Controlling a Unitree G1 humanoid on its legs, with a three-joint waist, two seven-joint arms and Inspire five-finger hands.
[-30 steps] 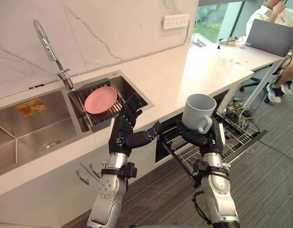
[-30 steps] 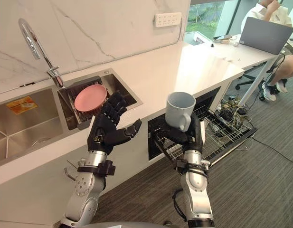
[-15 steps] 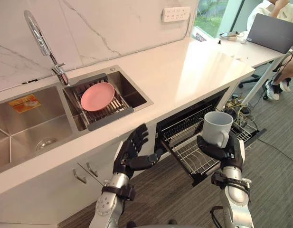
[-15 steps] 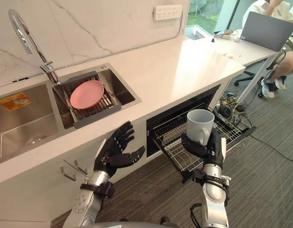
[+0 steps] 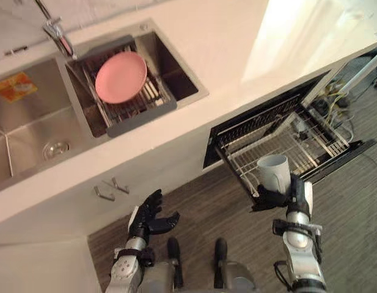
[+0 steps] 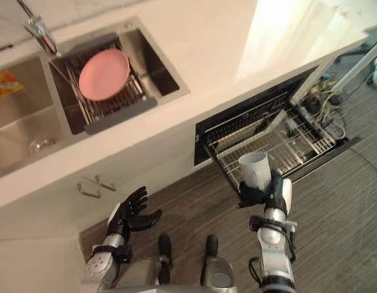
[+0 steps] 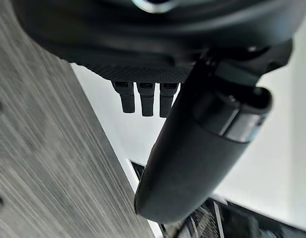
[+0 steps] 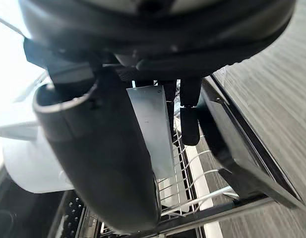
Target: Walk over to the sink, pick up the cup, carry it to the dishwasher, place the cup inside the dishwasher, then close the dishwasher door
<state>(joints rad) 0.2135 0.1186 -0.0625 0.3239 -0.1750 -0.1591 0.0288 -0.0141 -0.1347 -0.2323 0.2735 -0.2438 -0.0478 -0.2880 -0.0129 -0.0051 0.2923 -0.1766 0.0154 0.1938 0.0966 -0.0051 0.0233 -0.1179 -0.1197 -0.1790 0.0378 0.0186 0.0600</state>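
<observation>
Right hand [image 5: 278, 198]: fingers are curled round the cup.
Cup [image 5: 273, 172]: pale grey, held upright, seen over the near corner of the pulled-out rack.
Dishwasher [image 5: 249, 125]: set under the worktop [image 5: 237, 43]; its wire rack [image 5: 304, 143] is drawn out over the floor.
Left hand [image 5: 148, 218]: fingers are spread and nothing is held; it is seen low over the floor [image 5: 194, 207].
Sink [image 5: 29, 122]: a pink plate [image 5: 120, 76] is lying on a drain rack [image 5: 139, 113] in the smaller basin.
</observation>
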